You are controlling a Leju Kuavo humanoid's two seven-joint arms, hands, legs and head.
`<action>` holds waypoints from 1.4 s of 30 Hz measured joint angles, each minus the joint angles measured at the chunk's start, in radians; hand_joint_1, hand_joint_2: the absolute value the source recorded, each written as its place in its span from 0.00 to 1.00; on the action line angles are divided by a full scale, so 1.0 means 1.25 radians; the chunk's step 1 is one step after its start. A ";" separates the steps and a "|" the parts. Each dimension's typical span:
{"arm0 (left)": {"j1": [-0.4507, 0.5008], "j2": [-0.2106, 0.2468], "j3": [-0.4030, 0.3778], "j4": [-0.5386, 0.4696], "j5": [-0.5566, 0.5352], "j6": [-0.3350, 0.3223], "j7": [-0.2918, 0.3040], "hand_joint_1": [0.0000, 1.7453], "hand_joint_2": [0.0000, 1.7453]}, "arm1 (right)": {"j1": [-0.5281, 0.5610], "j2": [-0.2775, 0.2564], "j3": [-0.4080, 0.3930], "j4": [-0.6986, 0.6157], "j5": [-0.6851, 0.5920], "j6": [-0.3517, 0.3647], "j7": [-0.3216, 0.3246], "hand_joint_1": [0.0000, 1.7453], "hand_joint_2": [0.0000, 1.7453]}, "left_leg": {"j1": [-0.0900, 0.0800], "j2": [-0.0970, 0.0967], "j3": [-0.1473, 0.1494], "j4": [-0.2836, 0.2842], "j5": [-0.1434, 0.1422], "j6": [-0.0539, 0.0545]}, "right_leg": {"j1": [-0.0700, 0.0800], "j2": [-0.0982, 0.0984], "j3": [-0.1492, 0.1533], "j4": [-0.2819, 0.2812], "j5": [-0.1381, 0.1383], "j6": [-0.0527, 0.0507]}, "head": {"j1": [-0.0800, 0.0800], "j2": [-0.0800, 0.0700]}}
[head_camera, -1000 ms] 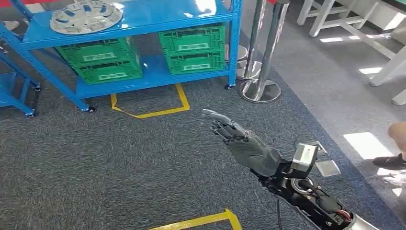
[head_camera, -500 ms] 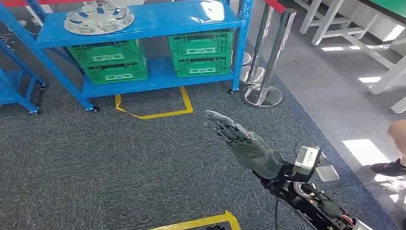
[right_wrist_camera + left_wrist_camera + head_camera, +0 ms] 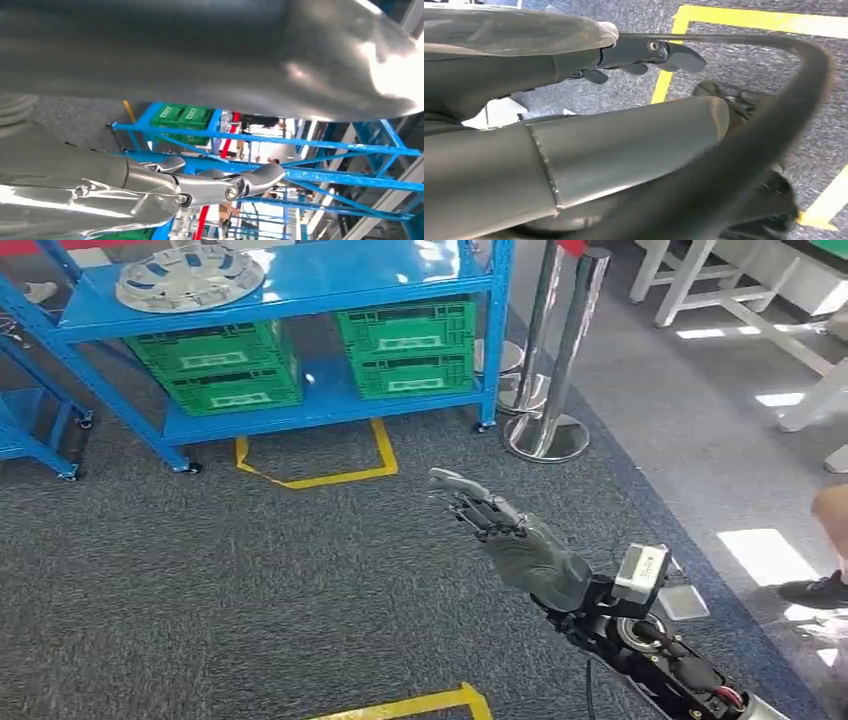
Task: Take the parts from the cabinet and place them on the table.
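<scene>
You'll find the part, a silver wheel cover (image 3: pixel 188 277), lying flat on the top shelf of the blue cabinet (image 3: pixel 330 275) at the upper left of the head view, with green crates (image 3: pixel 405 345) on the shelf below. Your right hand (image 3: pixel 505 537) reaches out empty over the grey carpet (image 3: pixel 200 580) at centre right, fingers extended and apart; the left hand (image 3: pixel 644 55) holds nothing, its fingers lying straight

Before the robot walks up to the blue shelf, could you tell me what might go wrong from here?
1. The silver wheel cover on the blue shelf lies near the front edge; a clumsy reach might push it off.
2. The chrome stanchions stand right beside the shelf on the side of the outstretched, empty right hand; the arm could clip them.
3. A person's foot is close to the right arm; a swing could strike it.
</scene>
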 joint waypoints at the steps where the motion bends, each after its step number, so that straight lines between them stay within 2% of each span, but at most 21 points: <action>1: -0.001 0.000 -0.003 0.000 0.000 -0.001 -0.002 0.00 0.00 | 0.000 0.000 0.000 -0.002 0.000 0.000 0.000 0.00 0.00 | -0.008 0.000 0.033 -0.076 0.040 0.014 | 0.002 0.000 0.003 -0.001 0.000 0.000 | -0.001 0.000; 2: -0.001 0.006 -0.004 0.000 0.000 -0.001 -0.003 0.00 0.00 | 0.000 0.000 0.000 -0.004 0.000 0.000 0.000 0.00 0.00 | -0.018 0.003 0.055 -0.132 0.055 0.029 | -0.001 0.000 0.003 -0.001 -0.001 -0.001 | 0.001 0.000; 3: -0.002 0.006 -0.004 0.000 0.000 -0.001 -0.003 0.00 0.00 | 0.000 0.000 0.000 -0.004 0.000 0.000 0.000 0.00 0.00 | -0.018 0.009 0.063 -0.152 0.047 0.034 | 0.007 0.000 0.001 0.001 -0.003 0.002 | 0.001 0.000; 4: -0.005 0.006 -0.004 0.000 0.000 -0.001 -0.005 0.00 0.00 | 0.001 0.000 0.000 -0.004 0.000 0.000 0.001 0.00 0.00 | -0.020 0.010 0.062 -0.154 0.048 0.027 | 0.003 -0.001 -0.002 0.000 -0.002 0.004 | 0.001 0.000; 5: -0.005 0.001 -0.005 -0.001 0.000 -0.002 -0.006 0.00 0.00 | 0.000 0.000 0.000 -0.004 0.000 0.000 0.000 0.00 0.00 | -0.016 0.008 0.063 -0.162 0.052 0.000 | 0.008 -0.002 -0.003 0.004 -0.011 -0.008 | 0.001 0.000; 6: -0.004 0.004 -0.005 0.000 0.000 -0.002 -0.006 0.00 0.00 | 0.001 -0.001 -0.001 -0.004 0.000 0.000 0.000 0.00 0.00 | -0.016 0.007 0.065 -0.162 0.051 -0.013 | 0.005 -0.002 -0.003 0.003 -0.007 -0.013 | 0.002 0.000; 7: -0.001 0.004 -0.006 0.000 -0.001 -0.002 -0.006 0.00 0.00 | 0.002 -0.001 -0.001 -0.004 0.000 0.000 0.000 0.00 0.00 | -0.019 0.007 0.065 -0.162 0.049 -0.001 | 0.003 -0.002 -0.003 0.002 -0.007 -0.007 | 0.002 0.000; 8: 0.000 0.006 -0.008 0.000 -0.002 -0.002 -0.006 0.00 0.00 | 0.002 -0.001 0.000 -0.004 -0.001 0.000 0.000 0.00 0.00 | -0.019 0.007 0.065 -0.162 0.050 0.000 | 0.003 -0.002 -0.001 0.002 -0.007 -0.006 | 0.002 0.000; 9: 0.000 0.006 -0.009 0.000 -0.002 -0.002 -0.006 0.00 0.00 | 0.003 -0.001 0.000 -0.005 -0.002 0.000 0.000 0.00 0.00 | -0.020 0.007 0.065 -0.161 0.051 0.001 | 0.002 -0.002 0.000 -0.001 -0.005 -0.003 | 0.002 0.000; 14: -0.001 0.006 -0.011 0.000 0.000 -0.003 -0.006 0.00 0.00 | 0.004 -0.001 -0.003 -0.006 -0.007 -0.005 0.004 0.00 0.00 | -0.019 0.007 0.065 -0.161 0.050 0.004 | 0.002 -0.002 0.004 -0.007 -0.002 0.000 | 0.003 0.000; 17: -0.001 0.006 -0.011 0.000 0.006 -0.002 -0.005 0.00 0.00 | 0.006 -0.001 -0.009 -0.002 -0.018 -0.035 0.021 0.00 0.00 | -0.019 0.007 0.065 -0.161 0.049 0.006 | 0.002 -0.002 0.004 -0.008 -0.002 0.002 | 0.002 0.000; 21: -0.001 0.006 -0.012 0.000 0.010 0.000 -0.001 0.00 0.00 | 0.017 -0.001 -0.047 0.040 -0.084 -0.041 0.019 0.00 0.00 | -0.019 0.007 0.065 -0.161 0.049 0.007 | 0.000 -0.002 0.005 -0.009 -0.002 0.002 | 0.002 0.000; 31: -0.001 0.007 -0.012 0.000 0.015 -0.001 0.003 0.00 0.00 | 0.037 -0.002 -0.092 0.083 -0.091 -0.033 0.005 0.00 0.00 | -0.019 0.007 0.066 -0.161 0.049 0.008 | 0.001 -0.002 0.004 -0.009 -0.003 0.003 | 0.002 0.000; 32: -0.001 0.007 -0.012 0.000 0.015 -0.001 0.003 0.00 0.00 | 0.038 -0.002 -0.097 0.086 -0.084 -0.040 0.005 0.00 0.00 | -0.019 0.007 0.066 -0.162 0.049 0.008 | 0.001 -0.002 0.004 -0.009 -0.003 0.002 | 0.002 0.000; 34: -0.001 0.007 -0.012 0.000 0.018 -0.001 0.003 0.00 0.00 | 0.039 -0.002 -0.107 0.093 -0.016 -0.118 0.046 0.00 0.00 | -0.018 0.007 0.066 -0.162 0.049 0.008 | 0.001 -0.002 0.004 -0.009 -0.003 0.002 | 0.002 0.000; 35: -0.001 0.007 -0.012 0.000 0.020 -0.001 0.003 0.00 0.00 | 0.040 -0.002 -0.112 0.101 0.017 -0.168 0.074 0.00 1.00 | -0.018 0.007 0.066 -0.162 0.049 0.008 | 0.001 -0.002 0.004 -0.009 -0.003 0.002 | 0.002 0.000; 37: -0.001 0.006 -0.012 0.000 0.019 -0.001 0.003 0.00 0.00 | 0.035 -0.004 -0.134 0.156 0.030 -0.268 0.134 0.00 1.00 | -0.018 0.007 0.066 -0.162 0.049 0.008 | 0.001 -0.002 0.005 -0.009 -0.003 0.002 | 0.002 0.000; 38: -0.001 0.006 -0.012 0.000 0.017 -0.001 0.006 0.00 0.00 | 0.030 -0.006 -0.146 0.193 0.012 -0.284 0.155 0.00 1.00 | -0.018 0.007 0.067 -0.162 0.049 0.008 | 0.001 -0.002 0.005 -0.009 -0.003 0.002 | 0.002 0.000; 42: -0.001 0.002 -0.012 0.000 0.011 -0.001 0.014 0.00 0.00 | -0.010 -0.022 -0.204 0.465 -0.020 -0.275 0.156 0.00 1.00 | -0.018 0.005 0.066 -0.162 0.049 0.008 | 0.001 -0.004 0.006 -0.009 -0.003 0.002 | 0.003 0.000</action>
